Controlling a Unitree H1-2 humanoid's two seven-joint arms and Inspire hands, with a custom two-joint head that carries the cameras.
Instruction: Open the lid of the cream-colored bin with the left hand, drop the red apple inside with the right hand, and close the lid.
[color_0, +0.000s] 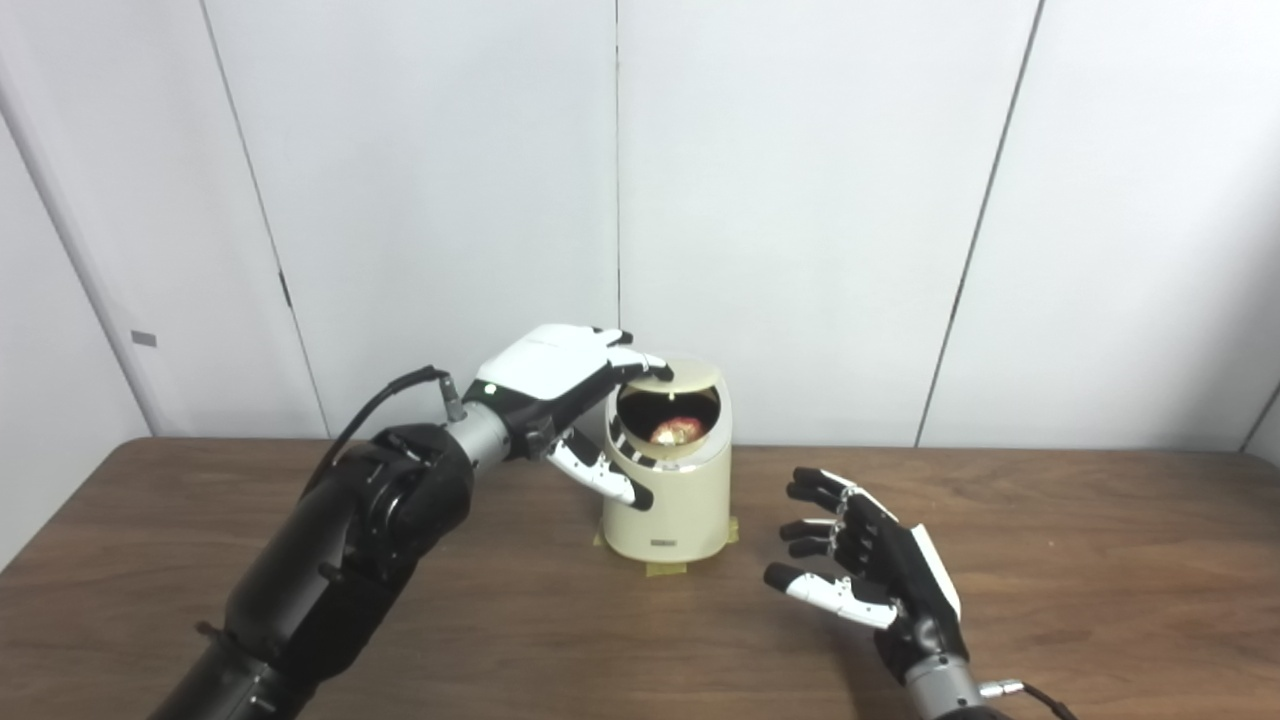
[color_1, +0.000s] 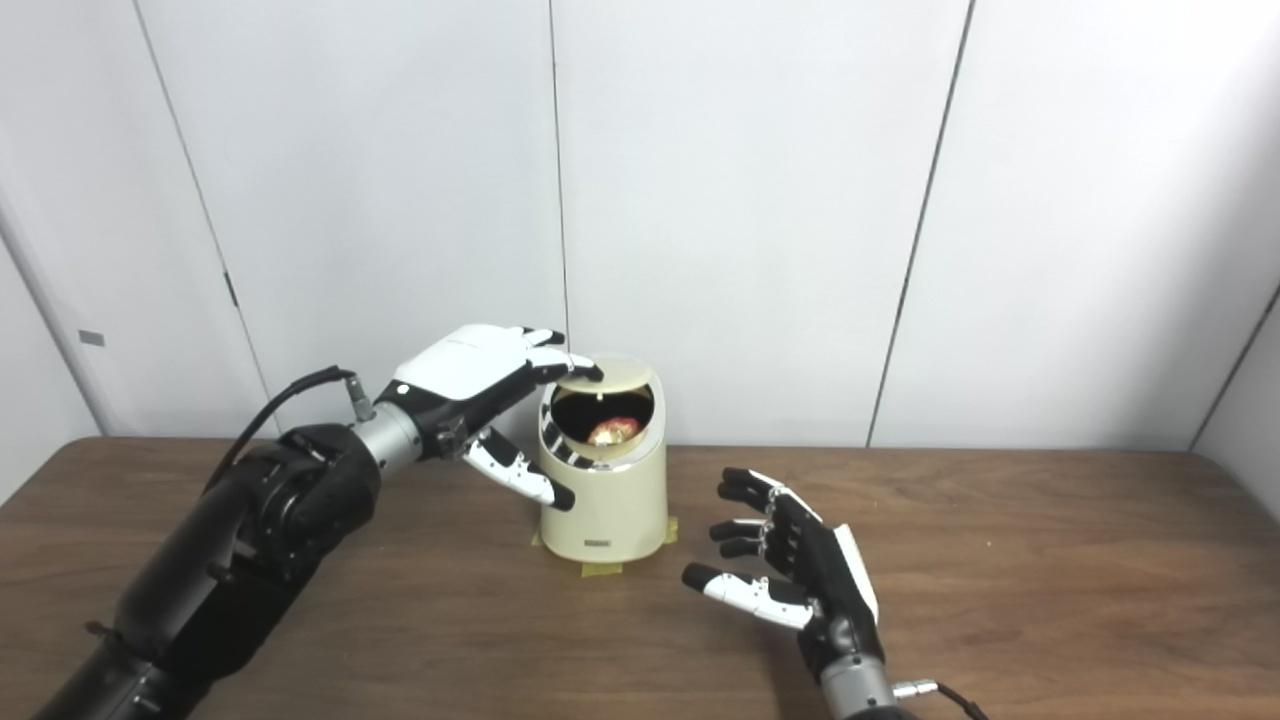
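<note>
overhead, left hand (color_0: 560, 375) fingertips rest on raised lid (color_0: 690, 372); right hand (color_0: 865, 560) spread.

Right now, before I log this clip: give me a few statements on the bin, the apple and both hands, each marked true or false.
1. The red apple lies inside the cream-colored bin. True.
2. The lid is fully shut. False: it is raised, and the opening shows the apple.
3. The left hand has its fingertips on the lid. True.
4. The right hand holds the apple. False: it is open and holds nothing, to the right of the bin above the table.
5. The bin lies tipped on its side. False: it stands upright on the table.
</note>
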